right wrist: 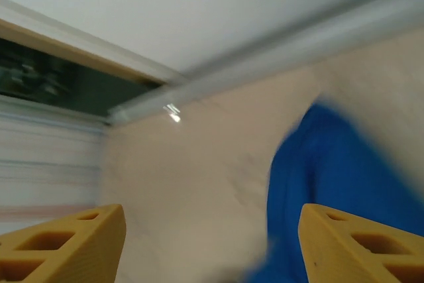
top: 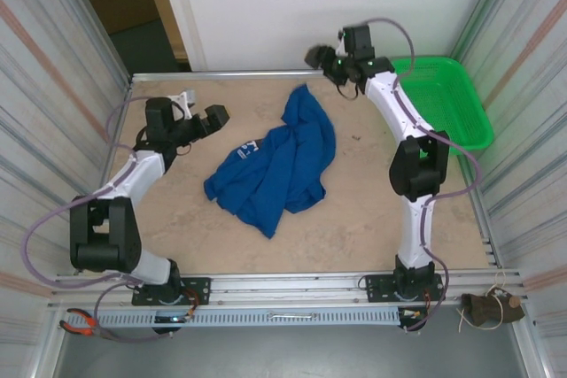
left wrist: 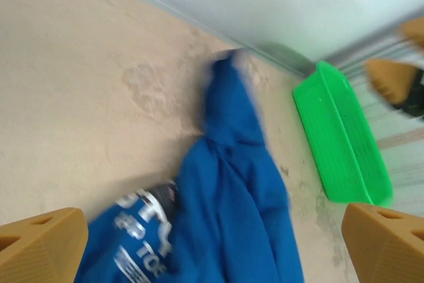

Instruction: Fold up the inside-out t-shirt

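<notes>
Top external view: the inside-out t-shirt (top: 276,165) lies crumpled in the middle of the table (top: 363,227), its long axis running from a far tip toward the near left. The right gripper (top: 316,57), spread and empty, is closest, just beyond that tip. The left gripper (top: 215,119), also spread and empty, hangs off the shirt's left side.

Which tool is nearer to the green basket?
Right. The right tool hangs just left of the green basket, at the table's far edge; the left tool is left of the t-shirt.

One t-shirt (top: 275,161), one green basket (top: 462,142), two hands, left hand (top: 202,105) and right hand (top: 321,61)
</notes>
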Motion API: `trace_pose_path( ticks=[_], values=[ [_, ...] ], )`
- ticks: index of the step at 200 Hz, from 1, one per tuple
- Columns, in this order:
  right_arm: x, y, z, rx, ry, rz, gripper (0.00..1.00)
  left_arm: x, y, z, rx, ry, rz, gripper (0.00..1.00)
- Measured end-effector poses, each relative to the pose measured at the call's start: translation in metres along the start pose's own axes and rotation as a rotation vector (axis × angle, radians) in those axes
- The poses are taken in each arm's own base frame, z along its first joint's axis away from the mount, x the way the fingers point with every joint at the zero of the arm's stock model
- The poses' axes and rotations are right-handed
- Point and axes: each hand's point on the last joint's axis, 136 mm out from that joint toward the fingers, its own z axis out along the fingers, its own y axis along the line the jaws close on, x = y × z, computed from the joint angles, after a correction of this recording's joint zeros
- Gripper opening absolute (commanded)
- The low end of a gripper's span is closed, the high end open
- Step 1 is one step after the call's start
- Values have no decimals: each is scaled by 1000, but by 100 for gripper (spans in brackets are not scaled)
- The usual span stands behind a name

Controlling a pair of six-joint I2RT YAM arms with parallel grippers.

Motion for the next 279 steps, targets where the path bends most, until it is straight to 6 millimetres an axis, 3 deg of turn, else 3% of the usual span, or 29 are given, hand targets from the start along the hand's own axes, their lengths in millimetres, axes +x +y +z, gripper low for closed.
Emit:
trace_pose_path(
  ticks=[9, 22, 40, 52, 71, 91, 115, 132, 167, 190, 197, 204, 215, 221, 239, 258, 279],
  values=[
    [28, -21, -2, 46, 53, 16, 71, 12, -19, -4, 5, 24, 37, 99],
    [67, -37, -21, 85, 104, 25, 72, 35, -54, -8, 25, 55, 118, 99],
    [104, -36, -62, 78, 106, 8, 75, 82, -100, -16, 62, 116, 236, 99],
    [126, -28, -92, 55, 81, -24, 76, 114, -114, -19, 65, 161, 286, 99],
    [163, -23, -120, 23, 55, -76, 78, 161, -104, -21, -16, 231, 343, 99],
    [219, -43, -122, 55, 112, -96, 79, 197, -80, -21, -122, 297, 375, 99],
    [283, -81, -112, 164, 218, -109, 79, 214, -53, -15, -234, 329, 380, 99],
    [308, -91, -106, 205, 253, -115, 79, 221, -37, -8, -303, 344, 382, 99],
    [334, -96, -82, 239, 286, -98, 74, 233, -14, 3, -392, 371, 393, 98],
    [347, -100, -63, 272, 320, -97, 66, 240, -5, 10, -415, 384, 389, 87],
    [348, -100, -58, 275, 325, -92, 53, 242, -3, 13, -418, 388, 389, 78],
    [349, -98, -53, 275, 326, -88, 36, 244, -1, 16, -421, 392, 390, 62],
    [350, -97, -49, 272, 328, -87, 7, 247, 2, 21, -424, 397, 387, 23],
    [350, -97, -48, 272, 328, -87, 0, 250, 4, 23, -424, 404, 390, 0],
    [348, -95, -51, 262, 321, -84, 0, 255, 8, 26, -429, 422, 406, 0],
    [335, -86, -69, 234, 299, -90, 0, 243, 2, 21, -412, 399, 422, 0],
    [306, -62, -103, 158, 236, -112, 0, 194, -20, 3, -362, 283, 379, 0]
  ],
)
